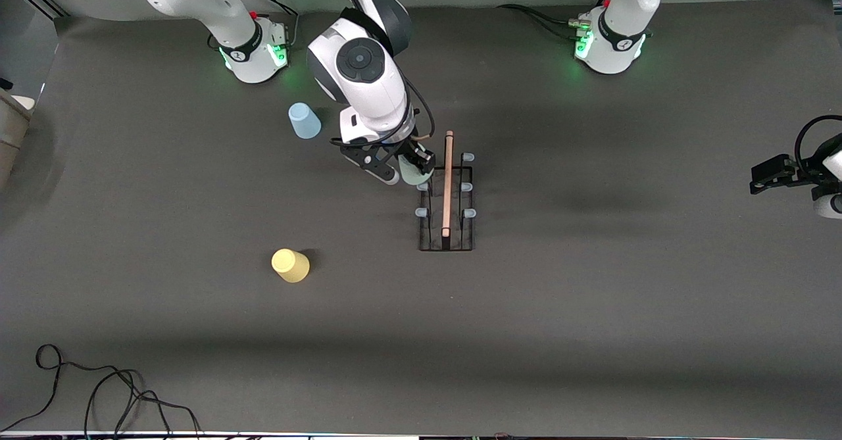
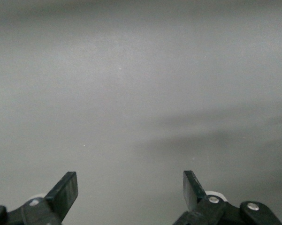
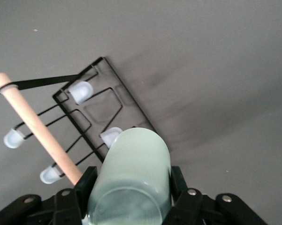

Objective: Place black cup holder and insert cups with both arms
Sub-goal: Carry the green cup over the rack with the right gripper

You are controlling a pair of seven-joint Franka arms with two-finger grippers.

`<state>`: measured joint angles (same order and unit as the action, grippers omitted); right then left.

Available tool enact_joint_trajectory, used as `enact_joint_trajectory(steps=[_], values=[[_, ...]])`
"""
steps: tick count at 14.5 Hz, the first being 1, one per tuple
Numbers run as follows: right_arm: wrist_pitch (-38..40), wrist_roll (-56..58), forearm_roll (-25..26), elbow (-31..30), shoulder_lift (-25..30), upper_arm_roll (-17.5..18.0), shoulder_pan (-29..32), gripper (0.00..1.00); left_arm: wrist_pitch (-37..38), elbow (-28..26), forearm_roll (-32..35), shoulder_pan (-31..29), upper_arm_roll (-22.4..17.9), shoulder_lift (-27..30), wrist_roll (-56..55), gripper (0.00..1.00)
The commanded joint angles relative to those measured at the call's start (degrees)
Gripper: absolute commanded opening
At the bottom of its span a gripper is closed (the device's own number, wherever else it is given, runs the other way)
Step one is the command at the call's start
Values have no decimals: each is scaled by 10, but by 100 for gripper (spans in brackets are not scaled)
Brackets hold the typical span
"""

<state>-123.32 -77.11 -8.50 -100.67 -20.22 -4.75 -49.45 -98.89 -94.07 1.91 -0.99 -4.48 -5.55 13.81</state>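
The right hand [image 1: 413, 171] is grasping the pale green cup [image 3: 131, 180] over the black cup holder [image 1: 446, 203], needing alignment onto a peg; the left hand [image 2: 130, 194] is waiting released.

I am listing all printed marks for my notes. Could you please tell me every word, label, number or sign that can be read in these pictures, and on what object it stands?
No text can be read in any view.
The black bands on the two arm bases carry a small white mark, too small to read.
The pale green cup in the right gripper, the black cup holder, the yellow cup and the light blue cup show no print.
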Motion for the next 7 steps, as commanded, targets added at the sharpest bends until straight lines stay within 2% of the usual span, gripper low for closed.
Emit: enact_joint_trajectory(steps=[1,7], values=[[12,-8,-4,-8,2,-2,-16,0,7,3,-1,-3,1,5,11,100],[3,-8,-4,-8,-15,-3,-21,0,16,11,-1,-2,2,14,6,100]])
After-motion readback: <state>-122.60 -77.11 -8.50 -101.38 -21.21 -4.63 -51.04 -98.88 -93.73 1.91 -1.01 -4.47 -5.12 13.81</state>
